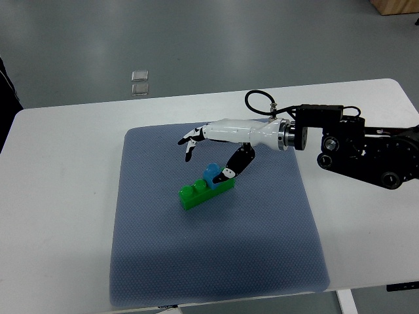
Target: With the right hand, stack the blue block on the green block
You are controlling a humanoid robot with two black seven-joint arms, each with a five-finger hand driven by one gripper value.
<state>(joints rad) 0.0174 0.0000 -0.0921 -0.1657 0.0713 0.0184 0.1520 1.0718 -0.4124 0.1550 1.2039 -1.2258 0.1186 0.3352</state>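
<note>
The blue block sits on top of the green block, toward the green block's right half, and I can see two bare green studs left uncovered on the green block's left end. Both blocks lie near the middle of a grey-blue mat that covers the centre of the white tabletop. From my feed the right hand reaches in from the right edge, its white palm hovering just above and behind the blocks, with the black arm joints and a looped cable trailing back over the tabletop's right side. The fingers are stretched out and spread toward the left, clear of both blocks and holding nothing. The thumb hangs down with its tip right at the blue block's right side; I cannot tell from this angle whether it touches the block or only stands just beside it. The green block lies at a slant, its left end nearer the camera than its right. I see no containers on the mat or the tabletop. Beyond the far edge of the tabletop, on the grey floor, there is a small pale square object, too small for me to identify. The left arm does not appear in my view.
</note>
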